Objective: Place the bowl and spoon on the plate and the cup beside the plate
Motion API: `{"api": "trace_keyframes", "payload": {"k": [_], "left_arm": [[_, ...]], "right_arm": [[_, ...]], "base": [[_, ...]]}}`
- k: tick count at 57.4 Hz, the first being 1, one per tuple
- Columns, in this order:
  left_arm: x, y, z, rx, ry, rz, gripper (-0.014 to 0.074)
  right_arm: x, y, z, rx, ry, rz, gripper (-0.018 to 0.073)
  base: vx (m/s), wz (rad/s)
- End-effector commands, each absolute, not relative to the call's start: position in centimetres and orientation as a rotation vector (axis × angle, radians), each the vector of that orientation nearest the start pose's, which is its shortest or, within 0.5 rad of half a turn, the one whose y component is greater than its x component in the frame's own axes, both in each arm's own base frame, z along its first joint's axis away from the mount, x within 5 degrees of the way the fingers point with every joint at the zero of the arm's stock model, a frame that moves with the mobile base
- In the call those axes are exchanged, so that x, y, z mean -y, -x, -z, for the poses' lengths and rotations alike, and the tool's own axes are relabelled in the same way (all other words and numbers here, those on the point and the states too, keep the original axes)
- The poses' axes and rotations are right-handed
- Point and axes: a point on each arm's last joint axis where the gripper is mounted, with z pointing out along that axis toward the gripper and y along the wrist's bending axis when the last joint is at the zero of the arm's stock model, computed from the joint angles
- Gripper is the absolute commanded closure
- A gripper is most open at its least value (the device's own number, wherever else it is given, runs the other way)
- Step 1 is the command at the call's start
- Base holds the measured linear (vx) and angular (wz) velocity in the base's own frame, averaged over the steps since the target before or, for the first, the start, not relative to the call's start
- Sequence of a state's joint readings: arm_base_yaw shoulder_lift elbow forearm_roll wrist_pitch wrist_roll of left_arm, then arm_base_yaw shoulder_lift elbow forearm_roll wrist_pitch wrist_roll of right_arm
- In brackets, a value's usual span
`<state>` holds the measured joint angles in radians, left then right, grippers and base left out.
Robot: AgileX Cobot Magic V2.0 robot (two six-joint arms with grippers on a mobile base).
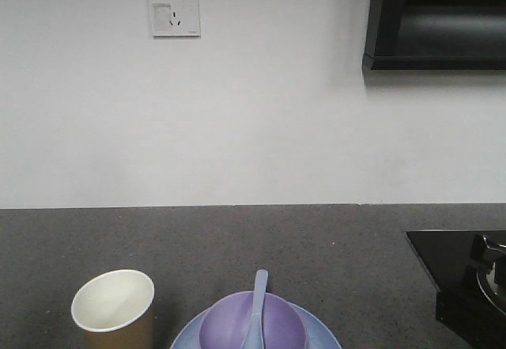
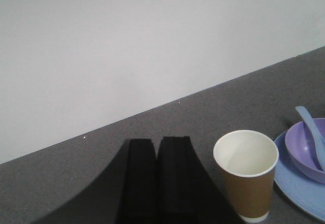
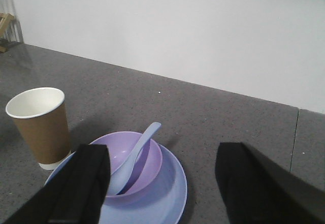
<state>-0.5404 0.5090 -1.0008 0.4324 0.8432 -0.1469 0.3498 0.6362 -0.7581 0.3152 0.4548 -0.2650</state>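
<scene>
Nearest the right wrist camera I see the right gripper, its two dark fingers spread wide apart with nothing between them, poised just above the near edge of the plate. In the left wrist view the left gripper shows its fingers pressed nearly together, holding nothing, with the cup just to its right.

Reading left to right on the grey surface:

1. The cup stands upright, mouth up, just beside the plate's left rim; I cannot tell whether the two touch.
2. The plate lies flat, carrying the bowl.
3. The bowl sits upright near the plate's centre.
4. The spoon rests head-down inside the bowl, its handle leaning over the far rim.

I judge the arrangement complete; the step in hand is a clean withdrawal. To do it well:

- Lift the right gripper straight up before pulling back, so neither finger clips the plate rim or the projecting spoon handle.
- Back the left gripper away to the left, away from the cup; being light and tall, I expect it to tip at a slight nudge.
- Move one arm at a time.
</scene>
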Motion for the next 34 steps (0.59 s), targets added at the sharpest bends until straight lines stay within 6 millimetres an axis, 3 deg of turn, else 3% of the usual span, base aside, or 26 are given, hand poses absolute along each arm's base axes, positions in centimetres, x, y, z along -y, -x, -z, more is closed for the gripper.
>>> {"api": "trace_keyframes", "payload": {"k": [1,13,26,34], "left_arm": [[0.6,-6.3,-44.3,-1.648,-0.381,0.008,0.0603],[0.8,-6.4,-42.9,-1.63,-0.401,0.02,0.0603],[0.4,-6.4,-37.6,-1.63,-0.375,-0.08,0.0603],[0.4,-6.0,-33.9,-1.66,-0.296,-0.037,0.0603]], "right_arm": [[-5.2,-11.4,-39.1,-1.674,0.357,-0.378,0.0046],[-5.2,-11.4,-39.1,-1.674,0.357,-0.378,0.0046],[-5.2,-11.4,-39.1,-1.674,0.357,-0.378,0.0046],[-5.2,-11.4,-39.1,-1.674,0.357,-0.378,0.0046]], "base": [[0.0,0.0],[0.0,0.0],[0.0,0.0],[0.0,0.0]]}}
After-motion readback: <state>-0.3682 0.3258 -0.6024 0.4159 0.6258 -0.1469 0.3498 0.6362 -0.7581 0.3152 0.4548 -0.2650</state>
